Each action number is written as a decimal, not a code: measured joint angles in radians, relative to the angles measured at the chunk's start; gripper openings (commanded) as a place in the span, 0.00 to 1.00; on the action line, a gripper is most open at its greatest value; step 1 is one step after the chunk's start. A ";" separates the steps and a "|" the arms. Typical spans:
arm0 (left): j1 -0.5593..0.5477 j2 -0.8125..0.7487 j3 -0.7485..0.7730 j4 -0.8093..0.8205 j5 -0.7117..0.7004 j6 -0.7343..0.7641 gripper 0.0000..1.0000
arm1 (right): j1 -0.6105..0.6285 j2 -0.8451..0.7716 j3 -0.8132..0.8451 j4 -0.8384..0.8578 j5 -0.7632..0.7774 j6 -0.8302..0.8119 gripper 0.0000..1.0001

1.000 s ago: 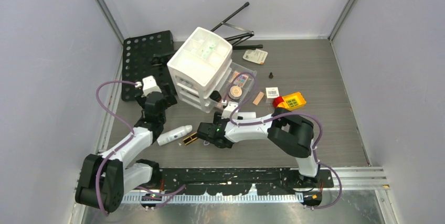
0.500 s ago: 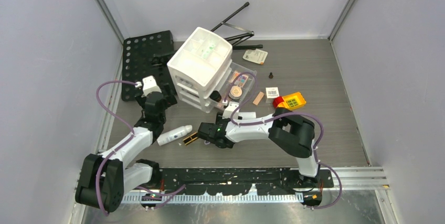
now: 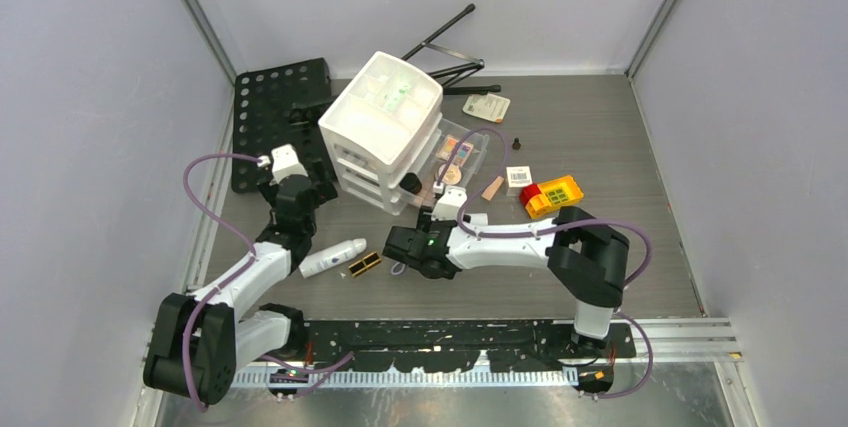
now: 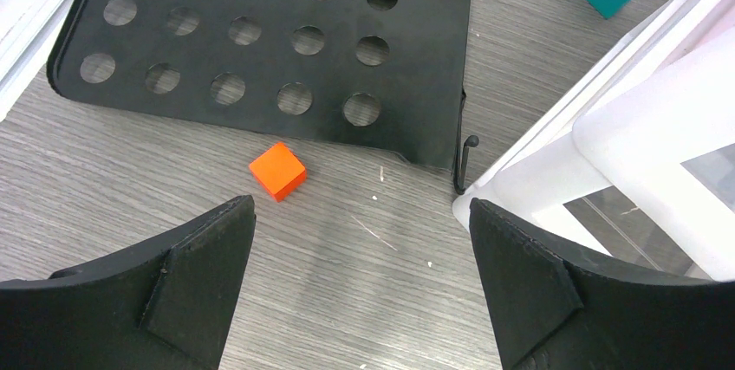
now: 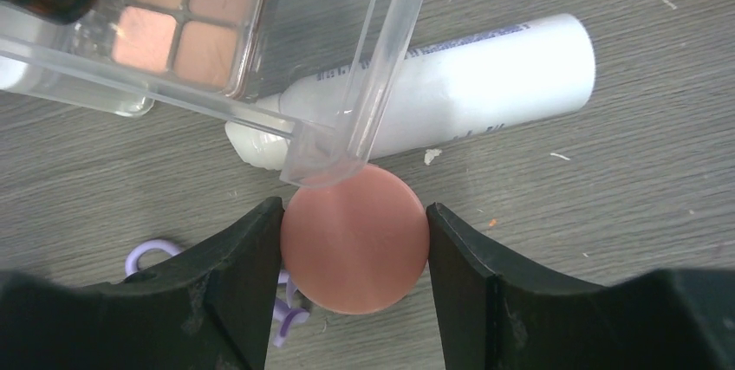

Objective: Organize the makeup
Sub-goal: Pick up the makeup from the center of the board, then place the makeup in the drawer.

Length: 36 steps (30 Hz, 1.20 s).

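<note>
though overhead hides it, compact [image 5: 355,238] clamped.

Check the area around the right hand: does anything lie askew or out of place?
Yes. The clear tray sits crooked: its corner lies over the white tube and reaches over the edge of the pink compact, which the right hand grips. A purple loop lies loose beside it.

White tube [image 5: 503,75] partly hidden behind drawer [image 5: 394,49], seemingly.
</note>
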 measured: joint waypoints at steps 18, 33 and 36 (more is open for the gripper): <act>0.000 0.000 0.000 0.000 0.000 0.000 0.96 | 0.001 -0.293 -0.187 0.025 -0.260 -0.292 0.45; 0.000 0.000 0.000 0.000 0.000 0.000 0.96 | -0.195 -0.384 0.153 -0.034 -0.278 -0.561 0.47; 0.000 0.000 0.000 0.000 0.000 0.000 0.96 | -0.292 -0.339 0.196 -0.004 -0.298 -0.627 0.47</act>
